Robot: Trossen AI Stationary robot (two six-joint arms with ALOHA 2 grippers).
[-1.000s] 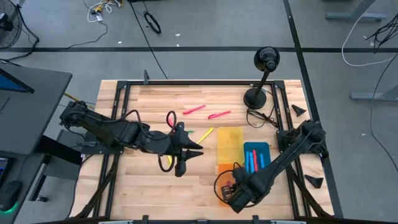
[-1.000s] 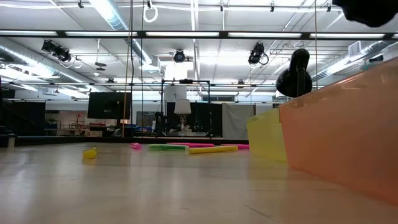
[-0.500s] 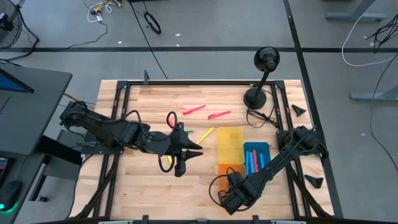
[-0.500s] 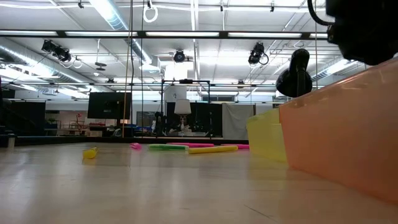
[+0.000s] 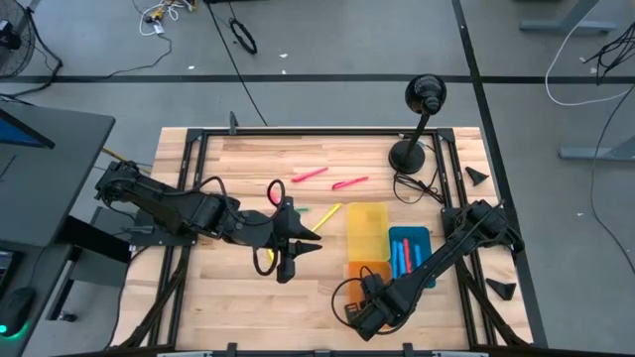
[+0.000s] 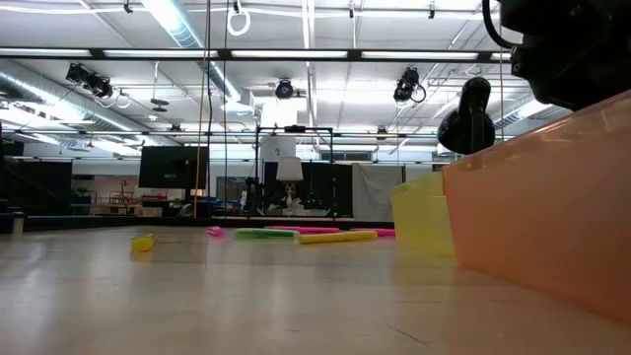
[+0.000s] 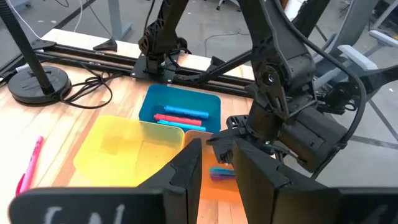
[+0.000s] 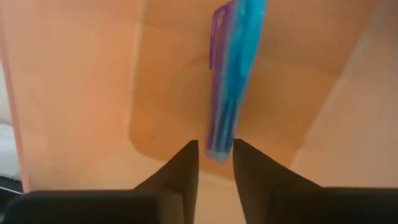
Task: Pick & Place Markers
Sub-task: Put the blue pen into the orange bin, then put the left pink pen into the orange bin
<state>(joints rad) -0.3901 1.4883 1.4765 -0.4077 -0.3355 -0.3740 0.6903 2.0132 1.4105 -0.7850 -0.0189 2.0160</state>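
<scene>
From where I stand, the right gripper (image 5: 365, 315) hangs over the translucent orange tray (image 8: 81, 81), its fingers slightly parted around nothing. Both wrist views show the purple and blue markers (image 8: 227, 74) lying on the smooth tray floor. The left gripper (image 5: 285, 268) hovers mid-table, its fingers a narrow gap apart. More markers (image 5: 310, 175) lie scattered on the wooden table (image 5: 228, 297). No writing is legible.

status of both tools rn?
Left tool: narrow gap between fingers, nothing held, hovering mid-table.
Right tool: over the orange tray, blue and purple markers beyond its fingertips; grip or release cannot be told.
</scene>
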